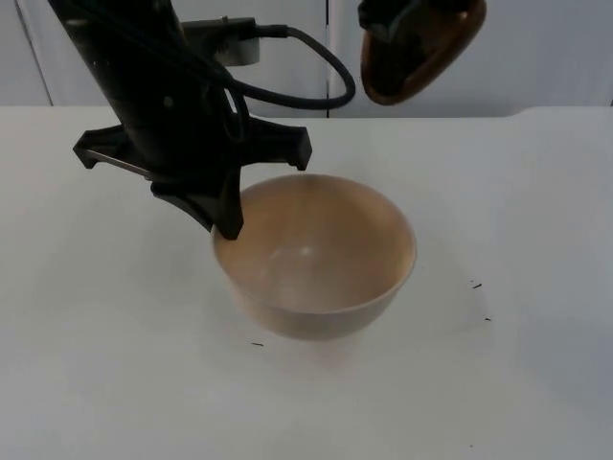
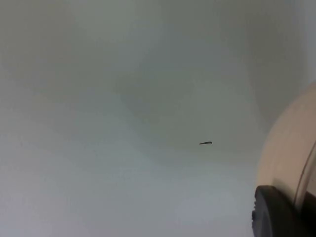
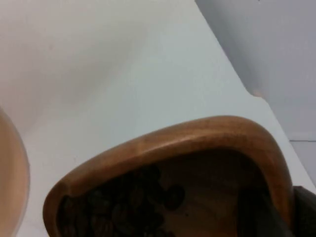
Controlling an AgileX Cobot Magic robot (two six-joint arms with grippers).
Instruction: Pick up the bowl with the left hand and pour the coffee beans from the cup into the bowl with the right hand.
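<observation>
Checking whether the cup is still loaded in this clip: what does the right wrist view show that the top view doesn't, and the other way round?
Right wrist view alone: coffee beans lying inside the wooden cup, which the right gripper holds by its rim. Top view alone: the left gripper clamped on the bowl rim, and that bowl's inside, with no beans in it. Both: the cup held above the white table, beside the bowl.

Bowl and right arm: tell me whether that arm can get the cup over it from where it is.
Probably yes. The right pincer holds the cup raised behind the bowl, with nothing between. The left pincer grips only the bowl's near-left rim, leaving its mouth open.
</observation>
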